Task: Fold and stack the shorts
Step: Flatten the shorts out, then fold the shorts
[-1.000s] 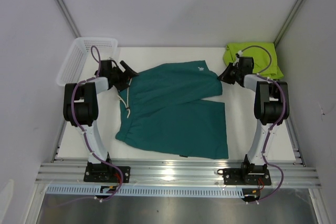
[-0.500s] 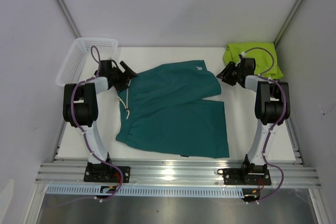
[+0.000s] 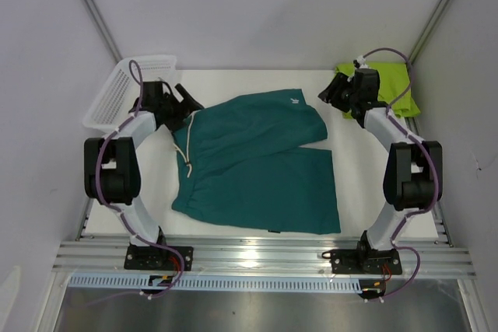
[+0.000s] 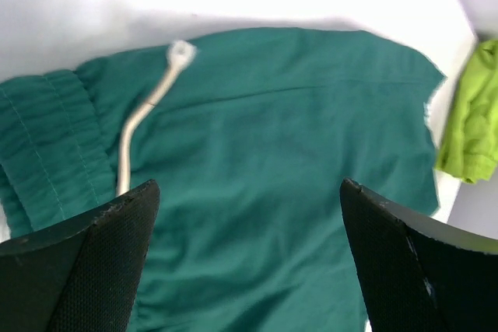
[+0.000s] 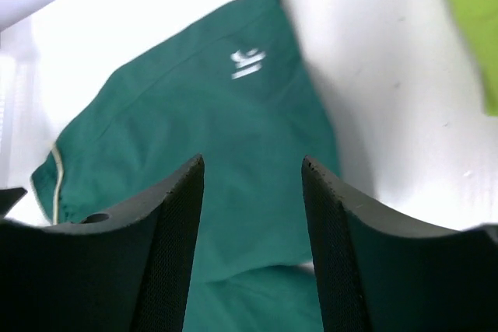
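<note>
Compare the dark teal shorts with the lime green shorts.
The dark teal fabric shorts lie spread flat, centred; the lime green fabric shorts sit bunched in the far right corner. The teal pair shows a white drawstring and logo; the green pair shows neither. Both lie unheld.

The tabletop (image 3: 359, 169) is white and flat. A pair of dark teal shorts (image 3: 261, 165) lies spread out in the middle of it. The waist is on the left side and the two legs point to the right. A white drawstring (image 3: 187, 149) lies by the waist. A small white logo (image 3: 296, 101) shows on the far leg. A pair of lime green shorts (image 3: 395, 87) lies bunched up in the far right corner. There is bare tabletop between the two pairs. A white basket (image 3: 117, 95) with holes in its sides sits at the far left corner.
</note>
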Controlling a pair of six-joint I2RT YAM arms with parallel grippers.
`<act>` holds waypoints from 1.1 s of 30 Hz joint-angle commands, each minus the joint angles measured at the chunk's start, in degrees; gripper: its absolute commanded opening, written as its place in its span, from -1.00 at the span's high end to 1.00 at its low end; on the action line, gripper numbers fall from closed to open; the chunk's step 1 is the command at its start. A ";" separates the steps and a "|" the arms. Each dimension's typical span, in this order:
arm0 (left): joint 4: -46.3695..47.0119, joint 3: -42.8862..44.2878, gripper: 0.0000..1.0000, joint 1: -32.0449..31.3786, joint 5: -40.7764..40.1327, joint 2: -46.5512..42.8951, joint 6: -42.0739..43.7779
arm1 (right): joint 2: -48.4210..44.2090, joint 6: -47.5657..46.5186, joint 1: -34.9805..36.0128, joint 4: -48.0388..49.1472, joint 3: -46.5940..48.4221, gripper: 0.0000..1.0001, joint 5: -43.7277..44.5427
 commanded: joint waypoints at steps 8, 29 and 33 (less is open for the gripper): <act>-6.40 -8.41 -0.99 -2.88 -6.11 -22.47 2.23 | -21.97 3.47 5.71 -9.25 -17.23 -0.46 5.46; -17.90 -26.77 -0.98 -3.85 -3.65 -51.04 2.77 | -42.46 6.54 12.84 -15.67 -30.97 -0.47 2.38; -18.60 -31.07 -0.99 -3.85 -1.63 -56.32 0.74 | -44.31 9.08 14.86 -17.42 -32.72 -0.46 3.52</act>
